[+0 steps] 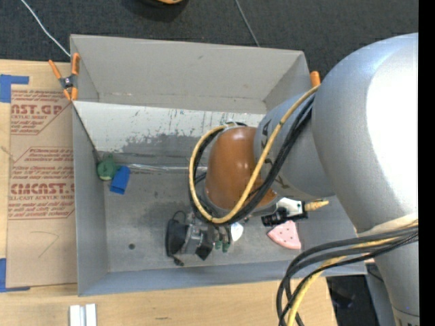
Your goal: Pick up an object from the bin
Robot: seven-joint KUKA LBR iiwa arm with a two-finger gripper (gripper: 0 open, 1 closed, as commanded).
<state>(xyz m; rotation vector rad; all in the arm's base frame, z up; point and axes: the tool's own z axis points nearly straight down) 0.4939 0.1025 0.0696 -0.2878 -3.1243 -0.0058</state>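
My gripper [202, 240] is low over the bin floor near the front wall, just left of the middle, below the orange wrist cover. A dark black object [175, 236] lies right against its left side; whether it is held cannot be made out. A small white piece [236, 232] sits just to the gripper's right. Further right lie a pink, rounded triangular piece [284, 236] and a black-and-white item with a yellow tip [291, 209].
At the left wall a green knob [105, 169] and a blue block [120, 180] lie together, with a clear rod [160, 168] running right from them. The arm and its yellow-black cables cover the bin's right half.
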